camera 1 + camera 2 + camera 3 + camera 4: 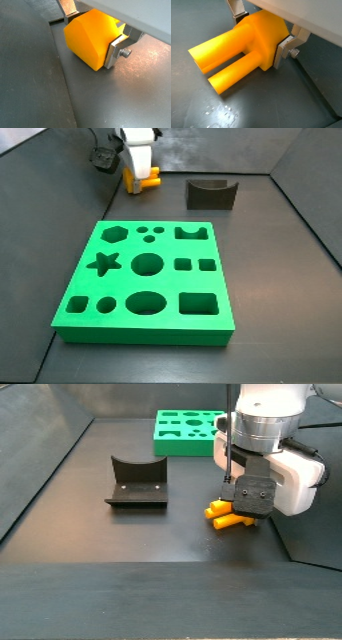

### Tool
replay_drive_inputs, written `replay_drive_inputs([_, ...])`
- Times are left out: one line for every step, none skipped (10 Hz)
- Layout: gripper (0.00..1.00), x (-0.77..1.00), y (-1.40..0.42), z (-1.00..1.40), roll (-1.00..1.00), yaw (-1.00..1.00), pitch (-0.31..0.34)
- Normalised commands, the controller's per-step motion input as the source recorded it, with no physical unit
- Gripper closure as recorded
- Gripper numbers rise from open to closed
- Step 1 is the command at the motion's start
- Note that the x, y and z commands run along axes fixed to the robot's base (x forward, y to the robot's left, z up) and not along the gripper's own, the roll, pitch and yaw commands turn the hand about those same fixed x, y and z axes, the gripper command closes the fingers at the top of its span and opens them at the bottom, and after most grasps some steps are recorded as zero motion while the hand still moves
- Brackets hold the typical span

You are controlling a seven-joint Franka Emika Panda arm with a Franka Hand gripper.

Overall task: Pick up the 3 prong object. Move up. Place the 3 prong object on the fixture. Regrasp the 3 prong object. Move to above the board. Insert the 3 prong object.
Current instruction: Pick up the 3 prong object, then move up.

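Gripper: the gripper (261, 42) was low over the dark floor, its silver fingers (286, 50) pressed to both flanks of the 3 prong object (238, 52), so it was closed on the piece.
3 prong object: in both wrist views the orange block (92, 37) filled the gap between the plates; the prongs pointed out past the fingertips, and in a side view it (229, 515) sat at or just above the floor, I could not tell which.
Step in hand: judged to be the pick-up, with the lift not yet begun.
How to do it well: hold the squeeze firm and rise straight, so the prongs did not drag or twist in the pads.
Fixture: the fixture (136, 483) stood well apart, notch empty.
Board: the board (147, 283) lay farther off, holes open.
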Motion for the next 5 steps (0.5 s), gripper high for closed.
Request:
replay_drive_inputs([1.0, 0.0, 0.0, 0.0, 0.0, 0.0, 0.0])
replay_drive_inputs([1.0, 0.0, 0.0, 0.83, 0.0, 0.0, 0.0])
replay_drive_inputs([1.0, 0.02, 0.01, 0.84, 0.0, 0.01, -0.006])
replay_drive_inputs([1.0, -0.01, 0.01, 0.73, 0.01, 0.0, 0.022])
replay_drive_inputs([1.0, -0.01, 0.01, 0.61, 0.03, -0.01, 0.041])
